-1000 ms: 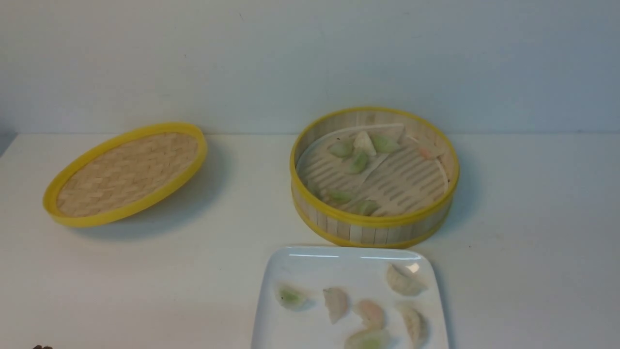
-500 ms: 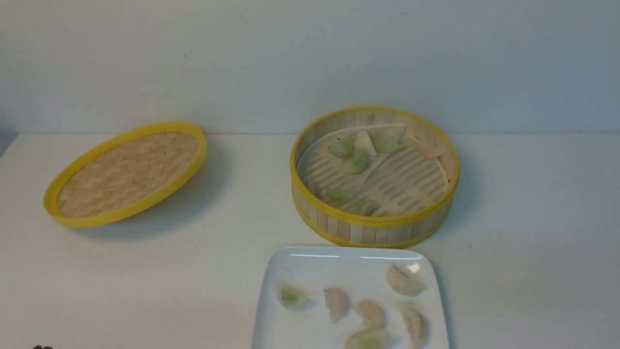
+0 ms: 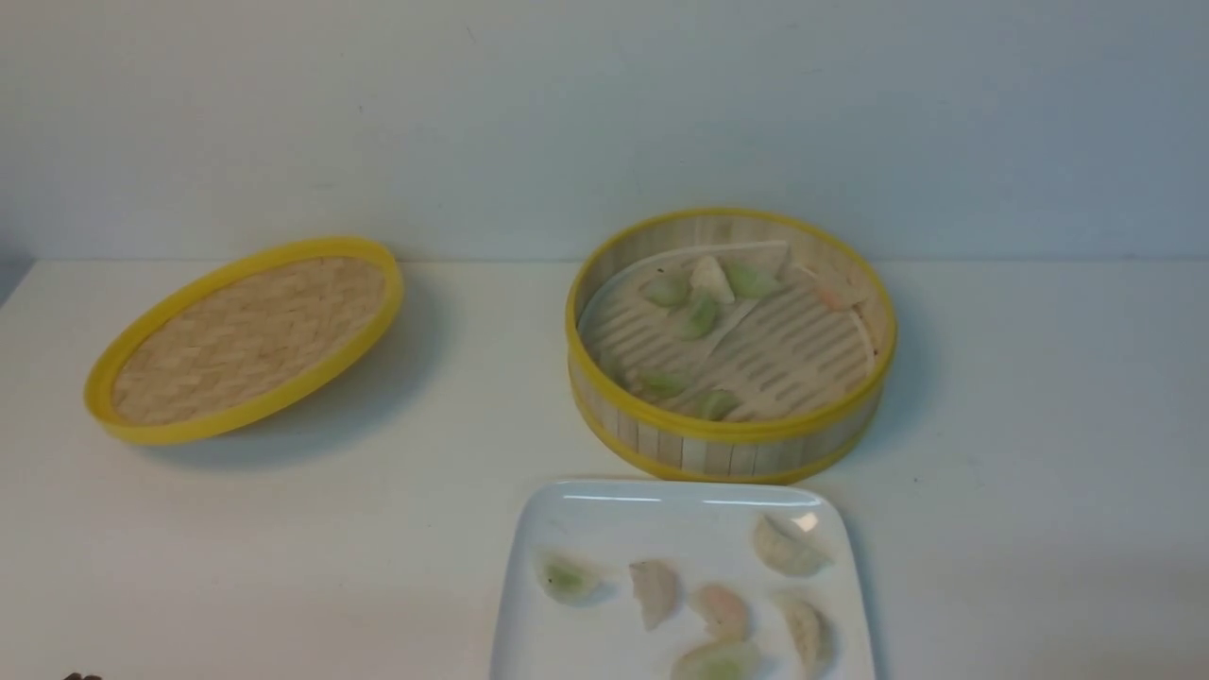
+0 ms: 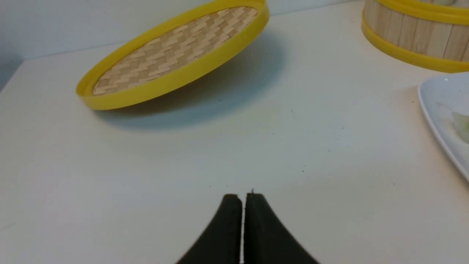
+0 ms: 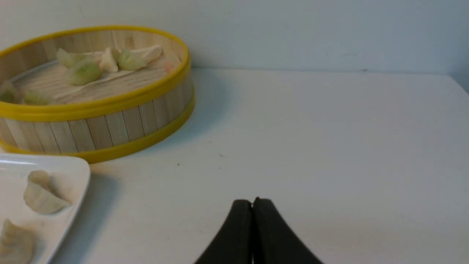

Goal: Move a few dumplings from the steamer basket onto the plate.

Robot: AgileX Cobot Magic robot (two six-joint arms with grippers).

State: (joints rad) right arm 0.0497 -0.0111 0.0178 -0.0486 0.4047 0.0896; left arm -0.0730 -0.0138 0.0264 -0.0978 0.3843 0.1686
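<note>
The steamer basket (image 3: pixel 729 345) stands on the white counter (image 3: pixel 453 529) toward the back wall, right of centre. It is round, with an upright wall of pale vertical slats, yellow bands at top and bottom, and a slatted floor. Inside it several dumplings (image 3: pixel 704 295) lie: a cluster at the far side and two more (image 3: pixel 688 394) against the near wall, mostly pale green, one whitish.

The plate (image 3: pixel 604 519) sits just in front of the basket, near it but not touching as far as I can tell. It is glossy white, square with rounded corners, and its near edge runs out of the front view. Six translucent crescent dumplings (image 3: pixel 723 609) rest on it, whitish with green or pinkish centres.

The lid (image 3: pixel 247 337), a flat disc of woven bamboo with a yellow rim, lies well apart on my left. It is tilted, its far right edge raised off the counter with a shadow beneath.

My left pincer (image 4: pixel 243 200) is pressed together with only a hairline slit between its black tips, holding nothing, over bare counter between lid and plate. My right pincer (image 5: pixel 252 204) is likewise pressed together and empty, over bare counter to the right of the basket and plate. Nothing stands between either pincer and the basket.
</note>
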